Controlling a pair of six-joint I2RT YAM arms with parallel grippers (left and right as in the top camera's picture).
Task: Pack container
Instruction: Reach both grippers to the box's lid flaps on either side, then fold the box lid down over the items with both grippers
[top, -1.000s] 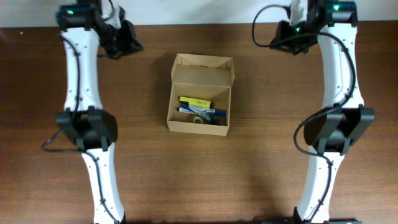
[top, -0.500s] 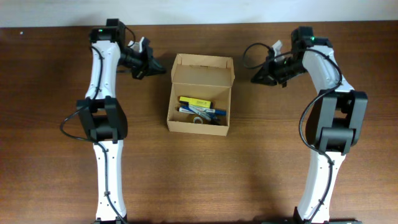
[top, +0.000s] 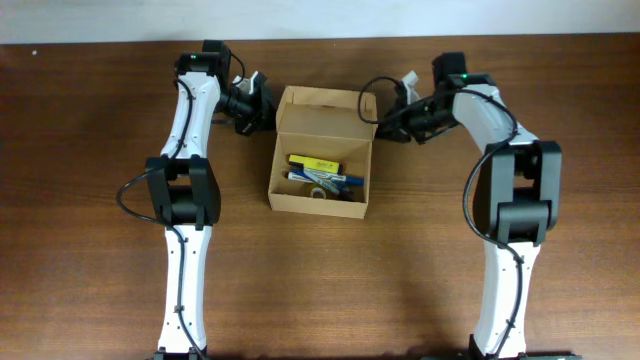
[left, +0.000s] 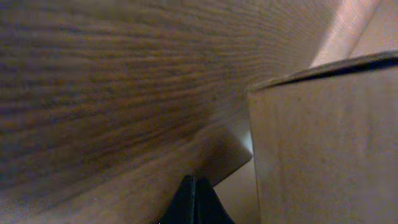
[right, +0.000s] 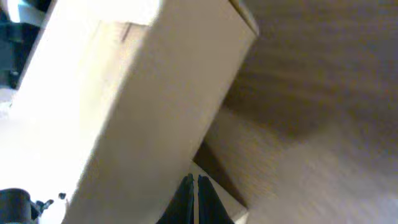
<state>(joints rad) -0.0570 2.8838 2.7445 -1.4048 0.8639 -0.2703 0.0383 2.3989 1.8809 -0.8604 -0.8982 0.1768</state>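
The container (top: 320, 198) is a tan cardboard box in the middle of the table, its flap lid (top: 326, 122) standing up at the far side. Pens and a small roll (top: 322, 176) lie inside. My left gripper (top: 262, 103) is shut and empty, close to the lid's left edge; in the left wrist view its tips (left: 195, 200) point at the box wall (left: 323, 143). My right gripper (top: 385, 122) is shut and empty, close to the lid's right edge; in the right wrist view its tips (right: 194, 198) sit by the box side (right: 137, 106).
The brown wooden table (top: 90, 220) runs to a pale far edge (top: 320, 20). Both arms' bases stand at the near edge, left (top: 180, 340) and right (top: 495, 340).
Both arms swung in from the far corners toward the box. The left gripper now sits by the lid's left edge, the right gripper by its right edge. The box has not moved.
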